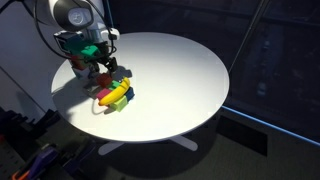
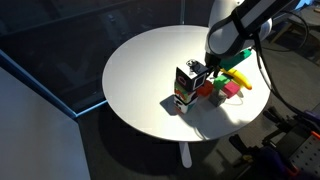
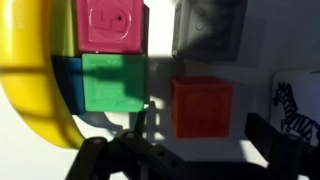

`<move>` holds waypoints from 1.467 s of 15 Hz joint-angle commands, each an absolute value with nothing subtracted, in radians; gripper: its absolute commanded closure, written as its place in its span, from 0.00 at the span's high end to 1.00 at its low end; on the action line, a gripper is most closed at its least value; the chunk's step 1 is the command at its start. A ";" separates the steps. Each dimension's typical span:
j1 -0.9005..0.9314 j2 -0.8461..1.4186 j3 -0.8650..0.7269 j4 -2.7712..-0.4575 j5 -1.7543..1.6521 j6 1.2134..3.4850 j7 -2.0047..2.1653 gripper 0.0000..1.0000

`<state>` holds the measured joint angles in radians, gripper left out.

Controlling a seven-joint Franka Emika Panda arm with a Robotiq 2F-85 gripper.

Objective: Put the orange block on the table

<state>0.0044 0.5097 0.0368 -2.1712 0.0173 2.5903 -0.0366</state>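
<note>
The orange block (image 3: 202, 107) is a small orange-red cube resting on the white table (image 3: 160, 95). It also shows in an exterior view (image 2: 206, 90), next to the stack of printed blocks. My gripper (image 3: 204, 128) hovers right over it, open, with one dark finger on each side of the cube and a gap at both. In both exterior views the gripper (image 1: 100, 66) (image 2: 206, 70) hangs low over the cluster of toys near the table's edge. The round white table (image 1: 180, 70) (image 2: 150, 70) stands on a pedestal.
A yellow banana-shaped piece (image 3: 30, 90), a green block (image 3: 112, 82), a pink block (image 3: 110, 25) and a grey block (image 3: 208, 30) lie close by. A stack of printed, multicoloured blocks (image 2: 185, 86) stands beside the cube. Dark glass walls surround the table.
</note>
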 commanded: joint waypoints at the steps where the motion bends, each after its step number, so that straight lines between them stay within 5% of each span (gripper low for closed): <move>1: 0.002 0.451 0.029 -2.197 0.029 2.568 -0.014 1.00; 22: 0.002 0.140 0.006 -2.317 0.014 2.342 -0.007 1.00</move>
